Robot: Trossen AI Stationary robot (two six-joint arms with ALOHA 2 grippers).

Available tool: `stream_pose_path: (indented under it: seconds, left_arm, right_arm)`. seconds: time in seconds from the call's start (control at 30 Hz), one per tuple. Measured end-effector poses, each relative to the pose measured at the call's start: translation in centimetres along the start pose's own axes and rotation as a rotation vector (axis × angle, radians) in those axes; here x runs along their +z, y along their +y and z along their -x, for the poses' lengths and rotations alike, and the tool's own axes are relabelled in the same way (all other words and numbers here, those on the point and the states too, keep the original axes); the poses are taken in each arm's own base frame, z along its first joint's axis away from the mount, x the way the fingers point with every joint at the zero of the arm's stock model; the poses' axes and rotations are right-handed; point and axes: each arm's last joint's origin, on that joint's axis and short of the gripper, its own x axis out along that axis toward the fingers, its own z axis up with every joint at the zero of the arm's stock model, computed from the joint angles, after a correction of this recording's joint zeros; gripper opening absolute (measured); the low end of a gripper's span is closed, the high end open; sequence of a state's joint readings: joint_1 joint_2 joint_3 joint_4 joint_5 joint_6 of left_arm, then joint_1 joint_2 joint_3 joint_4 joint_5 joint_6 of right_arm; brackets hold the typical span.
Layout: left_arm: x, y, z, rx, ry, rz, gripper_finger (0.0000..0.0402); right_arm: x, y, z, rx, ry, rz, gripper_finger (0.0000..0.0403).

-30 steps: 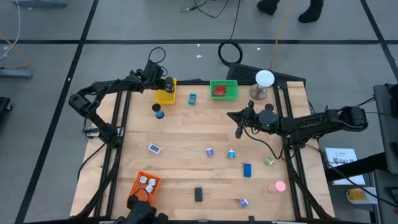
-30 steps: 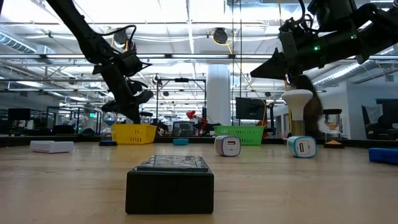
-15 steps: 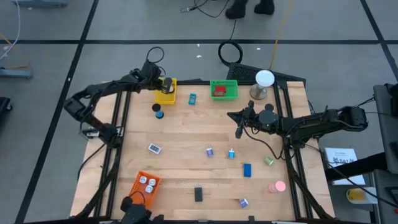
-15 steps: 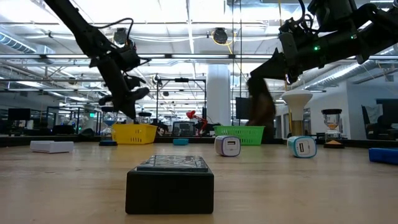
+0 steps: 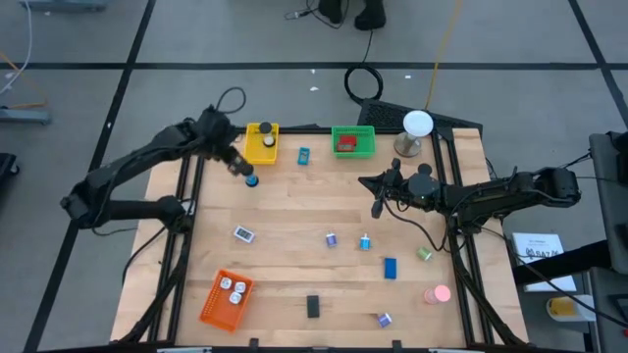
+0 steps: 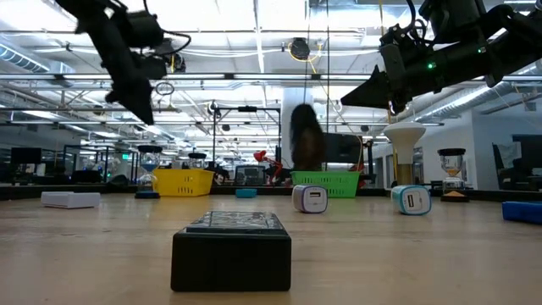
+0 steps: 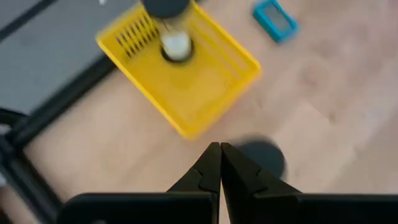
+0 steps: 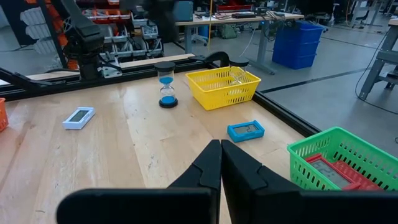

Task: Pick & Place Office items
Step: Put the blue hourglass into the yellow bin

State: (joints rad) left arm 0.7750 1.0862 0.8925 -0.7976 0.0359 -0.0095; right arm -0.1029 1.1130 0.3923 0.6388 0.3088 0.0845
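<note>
While closed and empty, left gripper point(image 7: 220, 163) reveals a pale object in yellow basket point(image 7: 205, 87), unclear elsewhere. Right gripper point(image 8: 220, 163) pressed together, mid-table.

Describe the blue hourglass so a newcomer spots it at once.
Start at the yellow basket at the table's far edge. Just in front of it, towards its left side, stands the hourglass. Unlike the flat cyan piece nearby, it stands upright, with black end caps and blue sand.

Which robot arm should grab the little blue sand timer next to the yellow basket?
The left one, probably. Its end effector, shut and empty, hovers right beside the sand timer near the yellow basket. The right end effector is shut too, much farther across the table.
</note>
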Motion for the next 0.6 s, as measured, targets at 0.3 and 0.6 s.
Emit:
stream_pose_path:
  seconds: [0.3,0.6]
  left_arm:
    - [-1.4,-3.5,0.5,-0.045,0.097,0.025,0.0127]
    - [-0.1,-3.9,-2.4,0.020,0.192,0.033,0.0292]
  right_arm:
    - [0.0,0.0,0.0,0.000,0.000,-0.015,0.0002]
    - [0.0,0.0,0.0,0.000,0.000,-0.011,0.0002]
